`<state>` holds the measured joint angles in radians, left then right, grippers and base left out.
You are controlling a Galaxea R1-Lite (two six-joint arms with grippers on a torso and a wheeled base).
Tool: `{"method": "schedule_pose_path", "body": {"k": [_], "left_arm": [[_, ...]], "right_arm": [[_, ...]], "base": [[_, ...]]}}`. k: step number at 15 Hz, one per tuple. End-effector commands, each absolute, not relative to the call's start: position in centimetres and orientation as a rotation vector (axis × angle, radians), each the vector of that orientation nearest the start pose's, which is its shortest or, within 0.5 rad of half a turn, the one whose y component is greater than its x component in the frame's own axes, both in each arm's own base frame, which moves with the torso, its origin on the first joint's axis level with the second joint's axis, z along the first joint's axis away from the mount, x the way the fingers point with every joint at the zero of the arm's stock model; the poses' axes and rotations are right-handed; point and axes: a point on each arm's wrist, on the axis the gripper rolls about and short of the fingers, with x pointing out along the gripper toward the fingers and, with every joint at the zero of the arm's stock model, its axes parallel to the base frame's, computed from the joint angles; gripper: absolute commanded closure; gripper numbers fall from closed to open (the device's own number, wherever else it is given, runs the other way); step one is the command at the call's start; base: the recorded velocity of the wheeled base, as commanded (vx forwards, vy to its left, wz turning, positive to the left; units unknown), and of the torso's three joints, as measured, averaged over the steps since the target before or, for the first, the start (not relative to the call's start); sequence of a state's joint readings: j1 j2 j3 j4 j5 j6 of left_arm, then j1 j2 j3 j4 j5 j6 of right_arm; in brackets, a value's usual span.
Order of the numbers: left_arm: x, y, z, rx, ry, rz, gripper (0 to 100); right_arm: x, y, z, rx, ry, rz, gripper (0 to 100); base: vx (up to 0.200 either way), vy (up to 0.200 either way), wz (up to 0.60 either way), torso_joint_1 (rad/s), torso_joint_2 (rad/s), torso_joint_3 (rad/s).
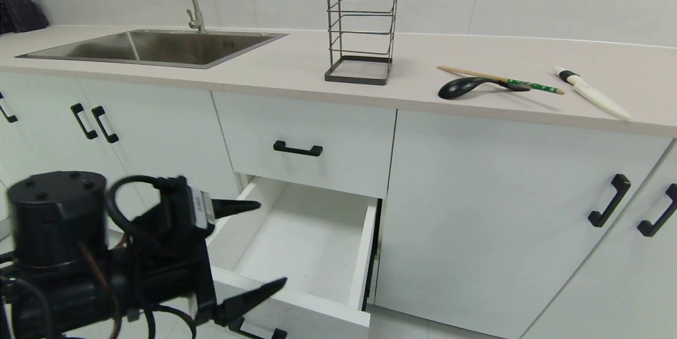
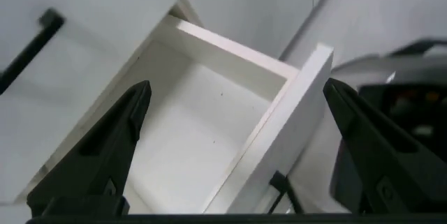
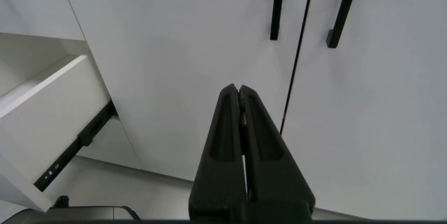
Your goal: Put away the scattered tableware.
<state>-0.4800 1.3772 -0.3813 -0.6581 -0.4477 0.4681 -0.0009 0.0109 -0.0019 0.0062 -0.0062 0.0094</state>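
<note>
Your left gripper (image 1: 272, 242) is hanging low in front of the pulled-out drawer (image 1: 365, 254), with its fingers spread wide and gripping nothing. One fingertip is sitting over the drawer's left side and the other by its front panel. Your right gripper (image 3: 239, 93) is facing the white cabinet doors beside that drawer, its fingers pressed flat together with nothing between them. The tableware is lying up on the counter (image 1: 296, 72), to the right of the wire rack (image 1: 361, 21). The black spoon (image 1: 459, 88) is resting bowl-down, its handle meeting the chopsticks (image 1: 500, 80) (green-patterned at one end). The white knife (image 1: 592, 93) is lying just beyond them, apart, angled toward the counter's front edge. The sink (image 1: 158, 47) is sitting well off to the left.
</note>
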Motion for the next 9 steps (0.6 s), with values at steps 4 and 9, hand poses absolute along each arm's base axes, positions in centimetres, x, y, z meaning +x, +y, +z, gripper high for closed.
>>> {"method": "schedule_pose_path", "body": {"k": [4, 9], "left_arm": [[15.1, -3.2, 16.8, 0.303, 0.021, -0.605, 0], [10.9, -0.9, 16.3, 0.321, -0.113, -0.43, 0]], "right_arm": [[-2.2, 0.0, 7.6, 0.009, 0.017, -0.006, 100], [-2.2, 0.0, 7.6, 0.009, 0.017, -0.006, 100]], "base": [[0.0, 0.0, 0.0, 0.0, 0.0, 0.0], [0.0, 0.0, 0.0, 0.0, 0.0, 0.0]]}}
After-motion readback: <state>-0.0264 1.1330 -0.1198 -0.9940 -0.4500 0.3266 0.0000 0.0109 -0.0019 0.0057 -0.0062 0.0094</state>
